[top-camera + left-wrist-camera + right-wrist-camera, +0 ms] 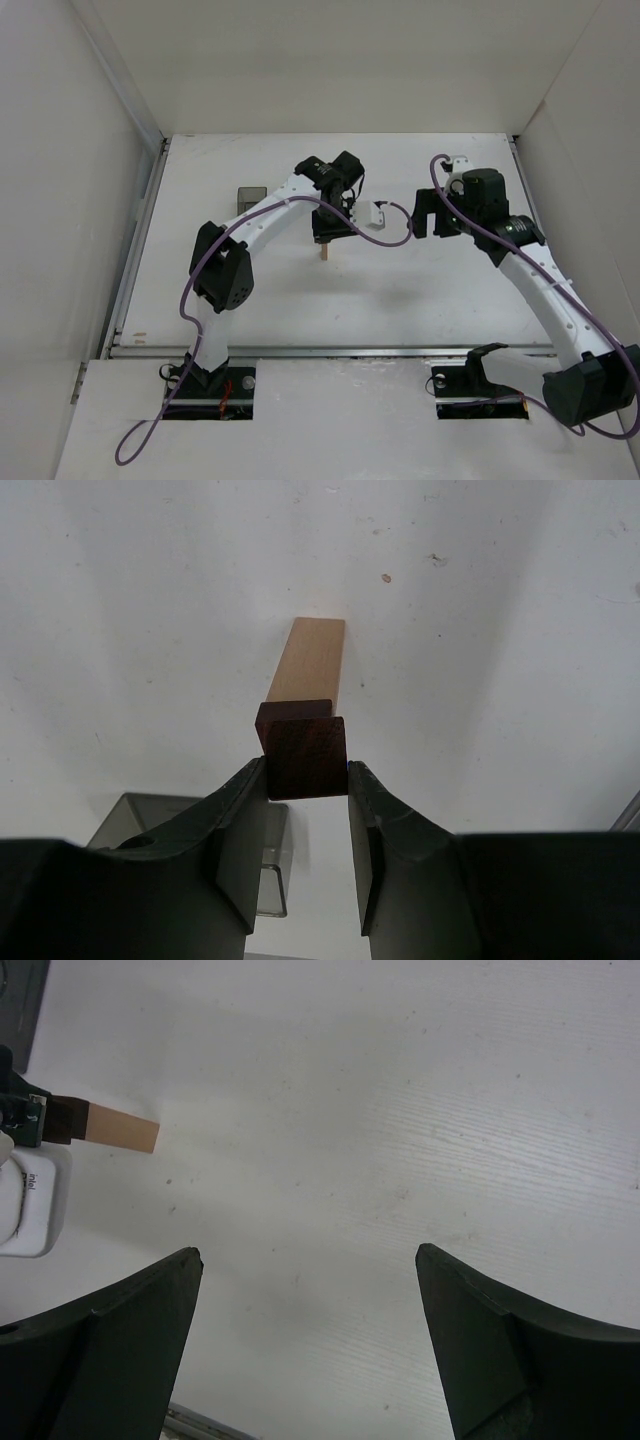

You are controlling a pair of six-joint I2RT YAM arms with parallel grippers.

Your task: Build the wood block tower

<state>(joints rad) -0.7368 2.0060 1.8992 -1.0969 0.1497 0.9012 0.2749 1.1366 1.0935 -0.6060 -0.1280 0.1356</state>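
Landmark: slim light tan upright piece (316,658), stood on end on the white tabletop (480,630); every place below given from it.
Dark reddish-brown block (306,756): sat on the tan piece's top end, apparently touching it, and hid that end in the left wrist view.
Left tool (307,780): hung straight over the tan piece, narrowed partway and clamped on the dark block, with one finger (245,810) pressed against each side face.
Right tool (308,1255): stood well apart to the right of the tan piece, pointed down at the tabletop, jaws spread wide with nothing gripped.
Tower in the right wrist view: seen small at the left edge, with the tan piece lying across the frame and the dark block at its left end, against the left tool.
Dark translucent bin (249,197): rested on the tabletop left of the tan piece and farther from the arm bases, not touching it.
White wrist camera (378,212): rode on the left arm just right of the tan piece and above it.
Contact between tan piece and tabletop: seen beyond the block in the left wrist view, too small to judge from above.
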